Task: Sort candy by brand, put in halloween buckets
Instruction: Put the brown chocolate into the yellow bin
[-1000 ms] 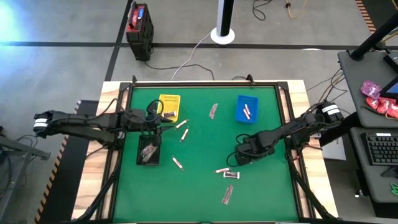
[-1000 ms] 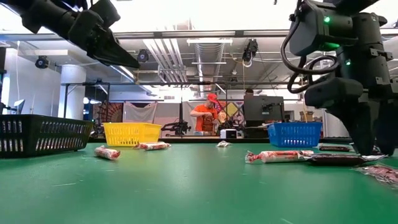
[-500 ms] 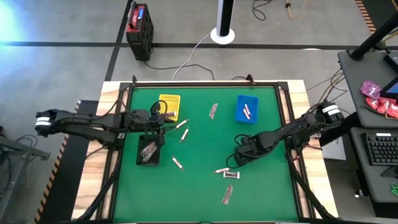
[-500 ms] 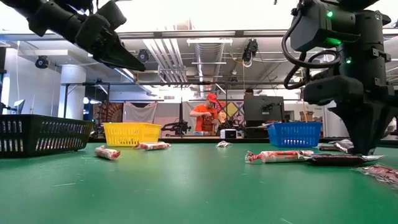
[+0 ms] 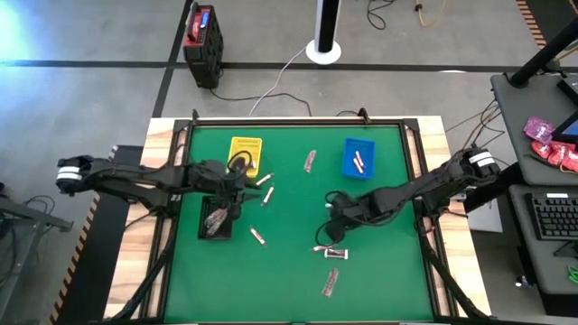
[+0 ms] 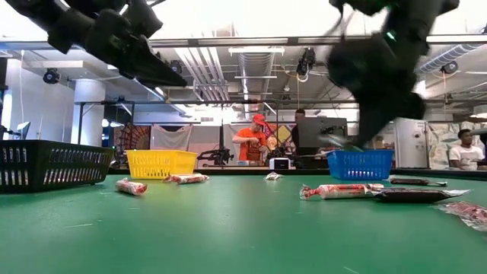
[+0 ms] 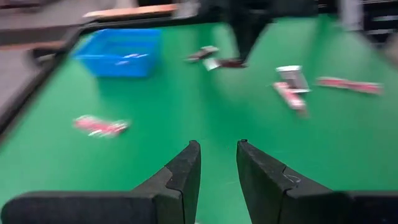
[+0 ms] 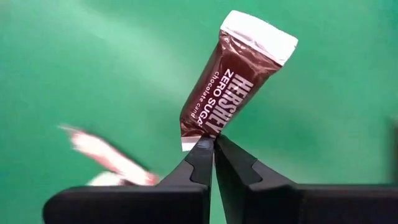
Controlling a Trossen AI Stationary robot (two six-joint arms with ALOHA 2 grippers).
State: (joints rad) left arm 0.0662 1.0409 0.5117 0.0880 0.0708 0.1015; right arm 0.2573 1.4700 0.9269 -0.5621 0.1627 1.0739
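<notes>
Compared with a second ago, the right end effector (image 8: 213, 144) has moved from beside the loose bars toward the middle of the green counter (image 5: 289, 271). Its fingers, which stood apart then, are now pressed together on the lower edge of a dark brown candy bar (image 8: 233, 87). The bar is lifted off the counter and stands tilted up from the fingertips. Its wrapper is glossy and flat, with white print and a crimped silver end at the top.

The left end effector (image 7: 217, 163) has shifted a little toward the centre and hangs near the black bin (image 5: 215, 219). Its two dark fingers are slightly spread and hold nothing.

The black bin is a rectangular basket with slotted walls, and some candy lies inside. The yellow bin (image 5: 245, 153) also has slotted sides. The blue bin (image 5: 358, 159) holds two pale bars. Several whitish and reddish bars (image 5: 330, 281) lie scattered on the felt-like counter between the bins. In the low view a person in orange (image 6: 249, 141) is far behind.
</notes>
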